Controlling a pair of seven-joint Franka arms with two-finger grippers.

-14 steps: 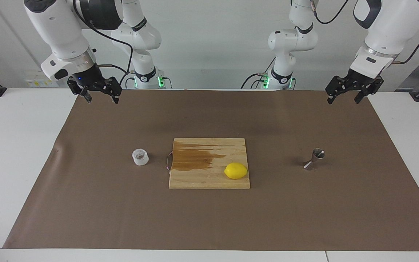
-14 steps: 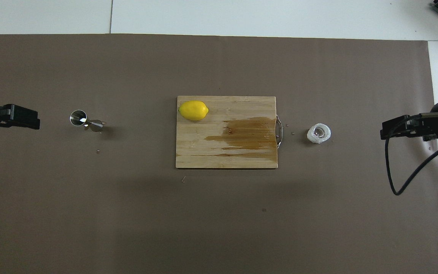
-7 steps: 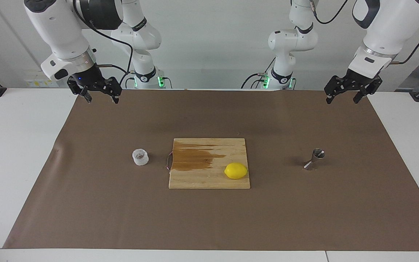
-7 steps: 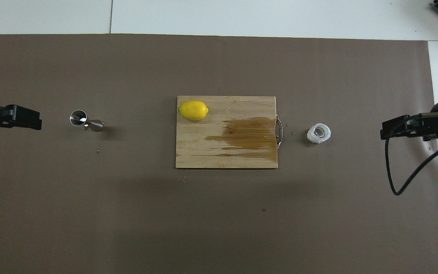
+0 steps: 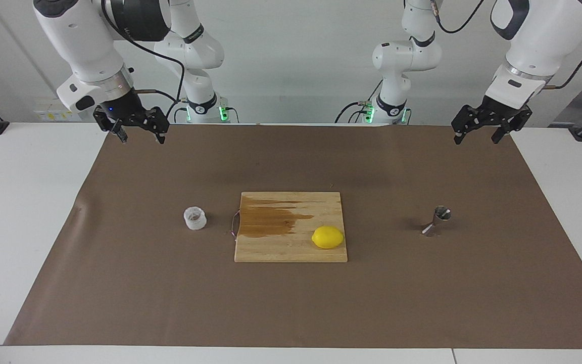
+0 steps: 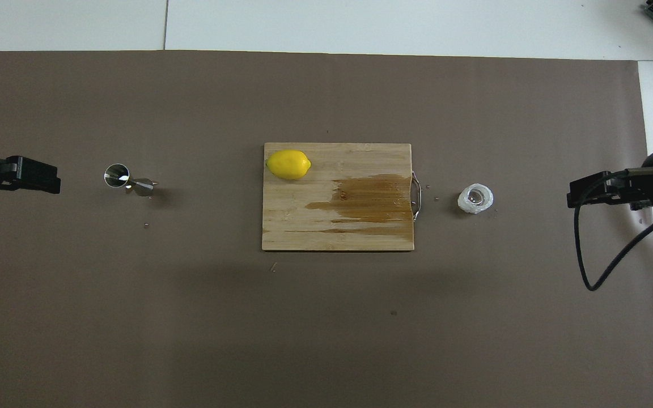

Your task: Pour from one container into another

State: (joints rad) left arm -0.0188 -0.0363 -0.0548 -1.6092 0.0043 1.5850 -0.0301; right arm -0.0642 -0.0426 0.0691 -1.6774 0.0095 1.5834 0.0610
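Translucent ribbed plastic marks the cup (image 5: 194,218), which stands at centre left of the facing view on the brown mat (image 5: 291,303), just beside the handle end of the stained cutting board (image 5: 291,250). The steel jigger (image 5: 437,221) stands at centre right, well apart from the board, and a lemon (image 5: 328,237) lies on the board's lower right corner. Both pincers are held wide open and empty: the right pincer (image 5: 137,132) at upper left, the left pincer (image 5: 482,132) at upper right. Nothing has been grasped yet. The cup would best be approached by the right pincer and gripped lightly across its sides, since thin plastic can buckle, then carried level to the jigger, whose narrow mouth calls for a slow tilt.
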